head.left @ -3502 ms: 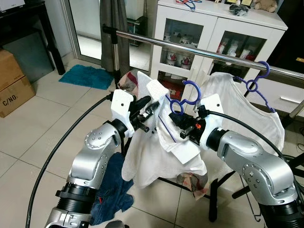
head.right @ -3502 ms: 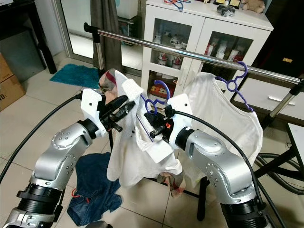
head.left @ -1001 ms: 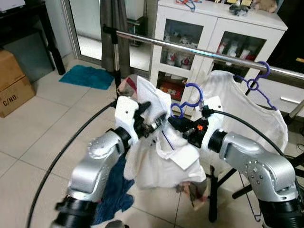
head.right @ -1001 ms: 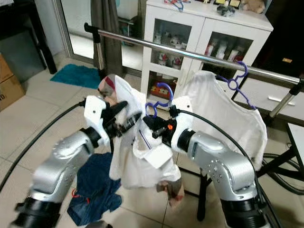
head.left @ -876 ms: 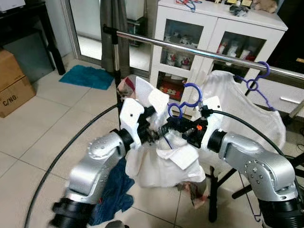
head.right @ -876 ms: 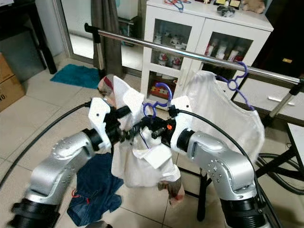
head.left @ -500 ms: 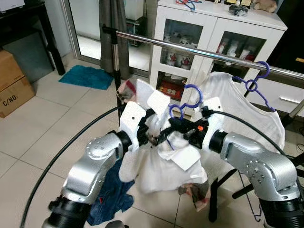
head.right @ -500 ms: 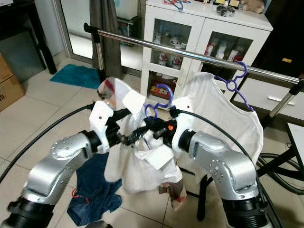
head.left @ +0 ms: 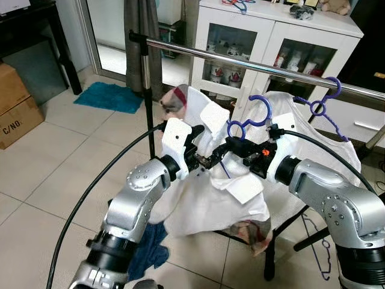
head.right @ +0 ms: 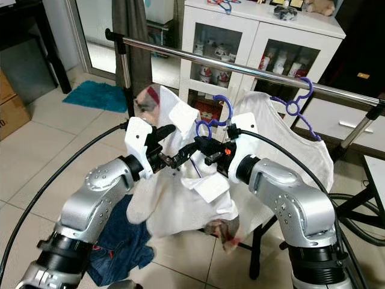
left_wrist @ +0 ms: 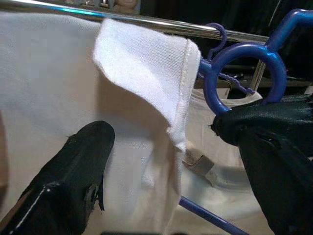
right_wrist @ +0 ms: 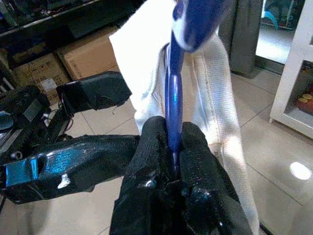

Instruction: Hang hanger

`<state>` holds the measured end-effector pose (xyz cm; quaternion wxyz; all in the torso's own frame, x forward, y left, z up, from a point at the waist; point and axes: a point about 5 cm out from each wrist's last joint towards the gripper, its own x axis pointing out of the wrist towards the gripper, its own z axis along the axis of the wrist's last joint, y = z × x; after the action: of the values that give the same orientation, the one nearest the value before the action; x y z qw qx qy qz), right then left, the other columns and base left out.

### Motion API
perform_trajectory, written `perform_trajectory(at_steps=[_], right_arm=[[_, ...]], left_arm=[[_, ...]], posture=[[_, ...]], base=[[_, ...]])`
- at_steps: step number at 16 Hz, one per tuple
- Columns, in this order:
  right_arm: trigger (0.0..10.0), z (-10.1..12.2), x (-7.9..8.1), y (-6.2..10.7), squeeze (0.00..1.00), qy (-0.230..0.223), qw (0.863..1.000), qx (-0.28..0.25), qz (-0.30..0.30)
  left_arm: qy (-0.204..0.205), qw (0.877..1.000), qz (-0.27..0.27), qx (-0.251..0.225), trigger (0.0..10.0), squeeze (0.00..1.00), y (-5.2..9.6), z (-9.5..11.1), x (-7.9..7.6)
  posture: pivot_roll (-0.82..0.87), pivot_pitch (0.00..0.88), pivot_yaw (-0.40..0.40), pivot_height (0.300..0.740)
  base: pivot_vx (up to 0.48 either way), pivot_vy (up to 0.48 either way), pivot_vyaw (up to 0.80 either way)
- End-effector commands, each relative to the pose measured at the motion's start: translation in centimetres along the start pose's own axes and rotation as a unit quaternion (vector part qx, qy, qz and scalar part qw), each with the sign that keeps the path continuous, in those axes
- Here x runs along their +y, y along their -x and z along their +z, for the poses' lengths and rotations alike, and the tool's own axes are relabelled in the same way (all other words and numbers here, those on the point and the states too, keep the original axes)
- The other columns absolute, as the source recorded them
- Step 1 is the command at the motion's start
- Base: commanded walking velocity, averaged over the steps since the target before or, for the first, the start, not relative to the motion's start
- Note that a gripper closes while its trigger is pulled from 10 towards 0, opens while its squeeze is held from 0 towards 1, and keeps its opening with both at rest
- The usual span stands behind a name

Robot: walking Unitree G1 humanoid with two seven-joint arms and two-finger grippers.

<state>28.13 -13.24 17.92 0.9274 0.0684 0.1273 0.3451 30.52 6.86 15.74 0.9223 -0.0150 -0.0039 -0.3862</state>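
Observation:
A blue plastic hanger [head.left: 251, 113] carries a white collared shirt [head.left: 204, 192] in front of me, below the steel rail [head.left: 240, 62]. My right gripper [head.left: 239, 147] is shut on the hanger's neck, and the blue shaft [right_wrist: 172, 127] runs up between its fingers [right_wrist: 146, 161]. My left gripper [head.left: 207, 160] is open at the shirt's collar [left_wrist: 151, 68], with its fingers [left_wrist: 73, 171] spread either side of the cloth. On the rail to the right hangs a second blue hanger [head.left: 323, 102] with a white shirt [head.left: 328, 150].
A white glass-door cabinet [head.left: 271, 42] stands behind the rail. The rail's post [head.left: 145, 84] rises at the left end. A blue garment [head.left: 153, 250] lies on the tiled floor, with a teal mat [head.left: 111, 96] and cardboard boxes [head.left: 18, 108] further left. A black cable [head.left: 90, 192] loops beside my left arm.
Both arms have shifted the hanger and shirt slightly to the right. The left gripper has moved in under the collar.

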Motion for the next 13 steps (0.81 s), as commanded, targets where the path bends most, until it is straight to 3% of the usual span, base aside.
perform_trajectory(at_steps=[1,2,3,4,6,8,13], right_arm=[[10.0,0.3,2.3,-0.6,0.00,-0.003,0.997,-0.009,0.082],[10.0,0.2,2.3,-0.5,0.00,-0.006,0.996,-0.010,0.084],[10.0,0.2,2.3,-0.5,0.00,-0.006,0.996,-0.010,0.084],[10.0,0.1,2.3,-0.5,0.00,-0.006,0.996,-0.009,0.083],[10.0,0.0,2.3,-0.5,0.00,-0.006,0.997,-0.008,0.081],[10.0,0.0,2.3,-0.4,0.00,-0.006,0.997,-0.008,0.080],[10.0,-0.1,2.1,-0.5,0.00,-0.004,0.997,-0.007,0.072]], left_arm=[[-0.010,0.999,0.031,0.019,9.8,0.00,-0.3,-0.3,0.9],[-0.037,0.998,0.039,0.020,1.4,0.00,-0.3,-0.3,1.2],[-0.058,0.997,0.041,0.022,0.0,0.00,-0.3,-0.2,1.3],[-0.114,0.992,0.046,0.032,0.0,0.00,-0.2,-0.2,1.6],[-0.144,0.987,0.072,0.029,0.0,0.00,0.1,-0.2,2.0],[-0.137,0.987,0.079,0.016,0.0,0.00,0.1,-0.1,2.0],[-0.135,0.990,0.042,-0.013,0.0,0.00,0.4,0.2,0.2]], posture=[[0.04,0.000,-0.075,0.740],[0.04,0.000,-0.075,0.740],[0.04,0.000,-0.075,0.740],[0.04,0.000,-0.073,0.740],[0.04,0.000,-0.073,0.740],[0.04,0.000,-0.073,0.740],[0.05,0.000,-0.067,0.740]], base=[[0.000,0.000,0.00],[0.000,0.000,0.00],[0.000,0.000,0.00],[0.000,0.000,0.00],[0.000,0.000,0.00],[0.000,0.000,0.00],[0.000,0.000,0.00]])
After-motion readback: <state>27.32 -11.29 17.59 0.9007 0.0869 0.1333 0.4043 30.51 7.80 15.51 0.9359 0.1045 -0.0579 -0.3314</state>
